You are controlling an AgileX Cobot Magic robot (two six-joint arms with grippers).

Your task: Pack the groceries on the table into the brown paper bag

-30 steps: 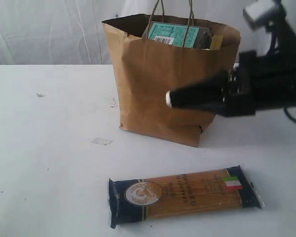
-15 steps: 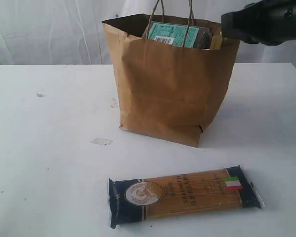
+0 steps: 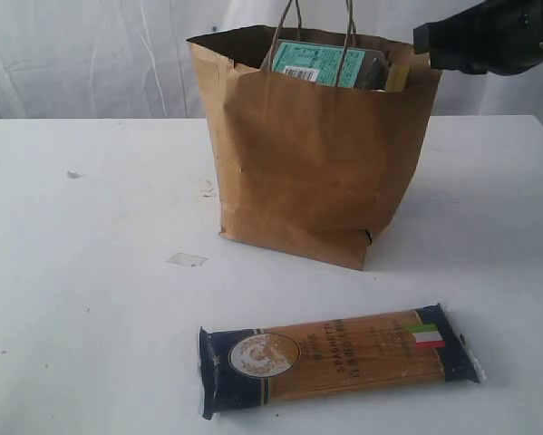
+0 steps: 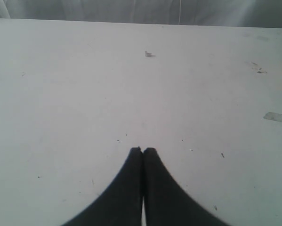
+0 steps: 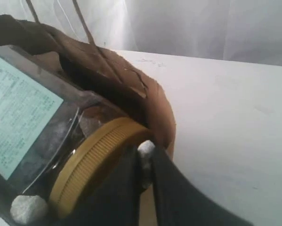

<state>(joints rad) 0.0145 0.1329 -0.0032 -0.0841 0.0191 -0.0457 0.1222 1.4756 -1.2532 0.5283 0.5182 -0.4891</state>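
Saw the spaghetti pack (image 3: 339, 358) lying flat on the bench (image 3: 90, 272), well apart from the right claw (image 5: 146, 155), pinched nearly shut over the brown paper bag (image 3: 316, 163), just beside the gold-lidded jar (image 5: 91, 165). Found the left claw (image 4: 142, 151) closed above the bench.

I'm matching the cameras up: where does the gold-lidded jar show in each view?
Exterior view: jar pokes from the bag top, teal label showing.
Left wrist view: not in it.
Right wrist view: jar close up in the bag's mouth, gold lid nearest.
Shared landmark: the bag's rim.
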